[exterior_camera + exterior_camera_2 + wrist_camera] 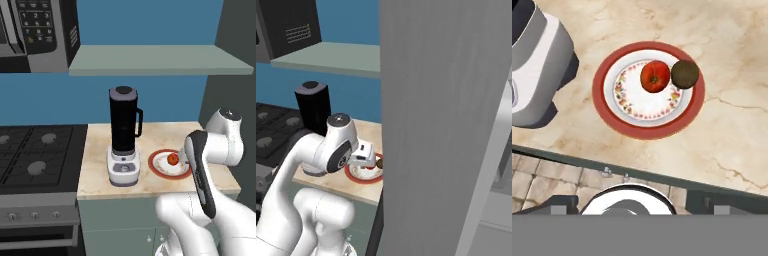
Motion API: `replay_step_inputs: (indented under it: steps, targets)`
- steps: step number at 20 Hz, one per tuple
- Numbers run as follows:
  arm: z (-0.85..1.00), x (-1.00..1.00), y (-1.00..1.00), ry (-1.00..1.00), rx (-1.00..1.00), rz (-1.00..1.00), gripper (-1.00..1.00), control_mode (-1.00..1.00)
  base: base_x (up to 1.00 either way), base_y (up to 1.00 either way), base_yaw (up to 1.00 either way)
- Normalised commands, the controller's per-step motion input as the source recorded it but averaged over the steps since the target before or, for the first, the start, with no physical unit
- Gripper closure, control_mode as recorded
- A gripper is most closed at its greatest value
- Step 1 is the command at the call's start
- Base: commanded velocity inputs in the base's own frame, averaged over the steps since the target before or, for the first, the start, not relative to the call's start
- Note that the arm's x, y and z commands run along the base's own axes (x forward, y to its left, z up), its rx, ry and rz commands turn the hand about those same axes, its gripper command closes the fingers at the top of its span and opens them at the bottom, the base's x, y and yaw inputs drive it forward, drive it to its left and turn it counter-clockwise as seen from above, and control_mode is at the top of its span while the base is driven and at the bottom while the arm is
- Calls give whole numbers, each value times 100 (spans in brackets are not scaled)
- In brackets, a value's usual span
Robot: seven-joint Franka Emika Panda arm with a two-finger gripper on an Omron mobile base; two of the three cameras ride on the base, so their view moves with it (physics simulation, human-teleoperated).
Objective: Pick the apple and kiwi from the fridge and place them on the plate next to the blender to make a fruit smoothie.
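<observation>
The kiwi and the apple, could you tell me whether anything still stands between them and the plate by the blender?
Nothing visible does. The apple and the kiwi already lie side by side on the plate, which sits on the counter beside the blender. The kiwi rests toward the plate's rim.

The counter [727, 125] looked like polished beige marble with thin brown veins, and the plate [609, 117] on it like glazed ceramic, its broad red rim smooth and its white centre ringed with a small speckled pattern. The apple [654, 76] had a smooth, slightly glossy red skin, while the kiwi [685, 74] beside it looked matt and faintly rough, brown-olive. The blender [123, 135] had a dark glossy jar on a smooth white-grey plastic-looking base, and the fridge [446, 125] door showed a brushed, matt grey finish.
</observation>
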Motion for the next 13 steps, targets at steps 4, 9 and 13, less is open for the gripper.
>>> replay_step_inputs:
  steps: [4, 9, 13]
  targets:
    - [85, -62, 16, -1, 0, 0, -100, -100, 0, 0, 0]
    - [71, -21, 11, -3, -2, -2, -100, -100, 0, 0, 0]
    - [5, 0, 1, 0, 0, 0, -100, -100, 0, 0, 0]
